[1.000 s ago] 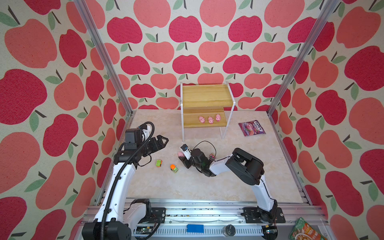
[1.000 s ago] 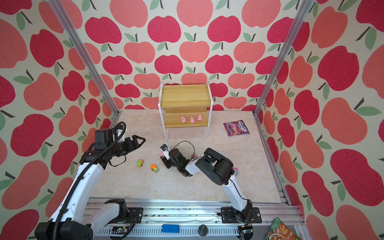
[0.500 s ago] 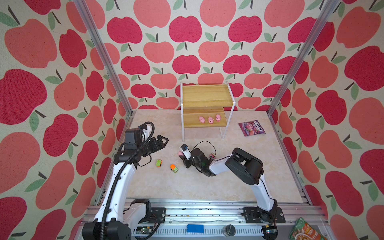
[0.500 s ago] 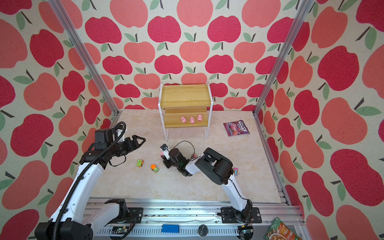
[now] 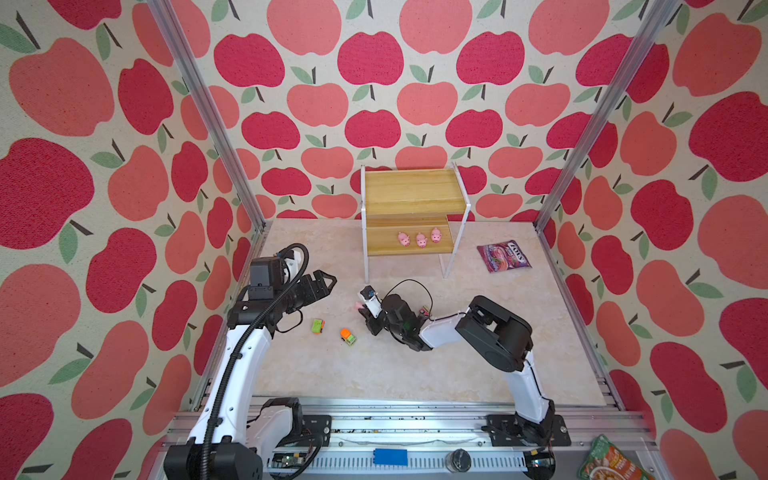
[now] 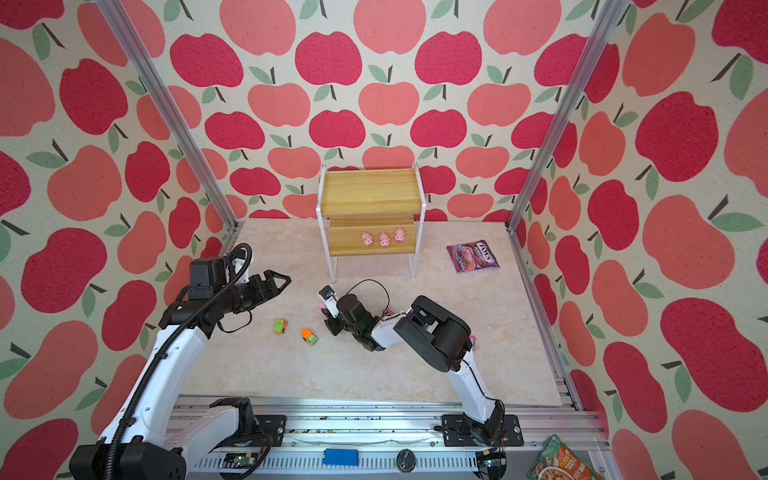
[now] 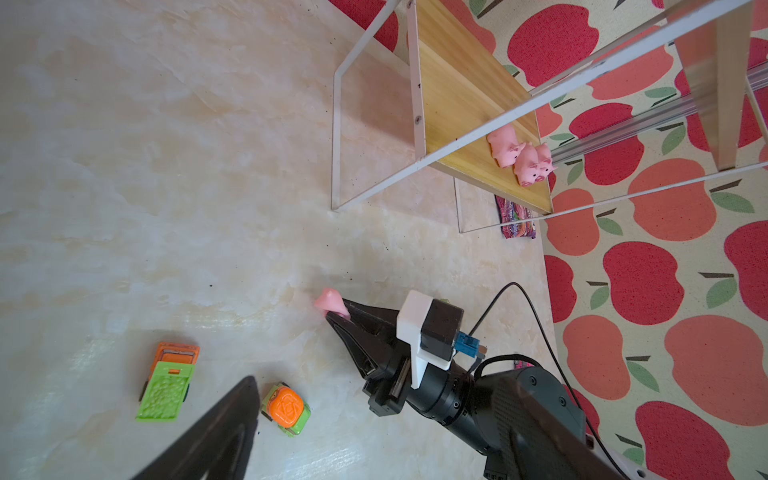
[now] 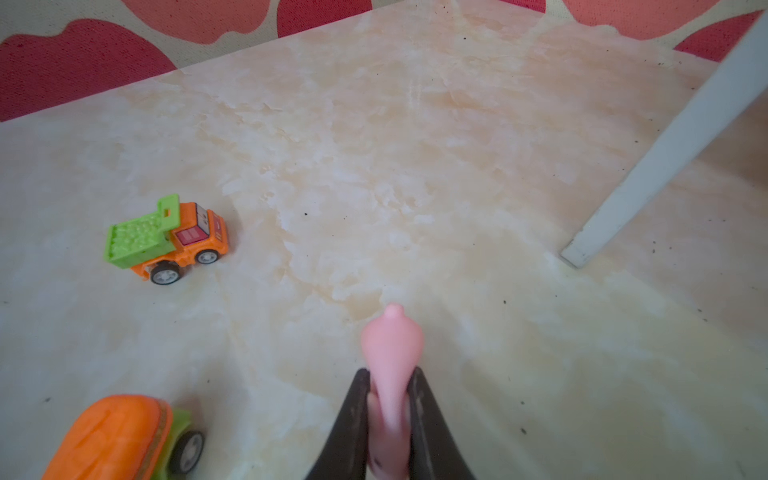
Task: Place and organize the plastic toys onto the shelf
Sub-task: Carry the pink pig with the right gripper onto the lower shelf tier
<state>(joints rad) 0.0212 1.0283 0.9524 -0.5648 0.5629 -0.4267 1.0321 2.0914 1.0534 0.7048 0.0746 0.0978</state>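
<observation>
The right gripper [image 8: 388, 376] is pressed tight on a small pink pig [image 8: 391, 338] near the middle of the tabletop [image 5: 374, 374]. The pig is pinched thin between the two dark fingers [image 8: 351, 419], and its round end sticks out past the tips. Whether it is lifted off the tabletop cannot be told.

Beside it, toward the left edge, two toy cars are parked on black wheels: an orange car [image 5: 348, 336] with a green base, and a green and orange dump truck [image 5: 318, 326]. They are close but not touching. The left gripper [image 5: 328, 284] is held above the tabletop just past the truck, with its fingers spread wide and nothing between them.

Lots of bare, smooth, pale top is left along the front edge.

At the far edge, the shelf [image 5: 411, 193] is stood on thin white legs, with two yellow wood boards like steps. Three more pigs [image 5: 420, 240] are lined up on the lower board. A shiny purple bag [image 5: 503, 257] is laid flat near the far right corner.
</observation>
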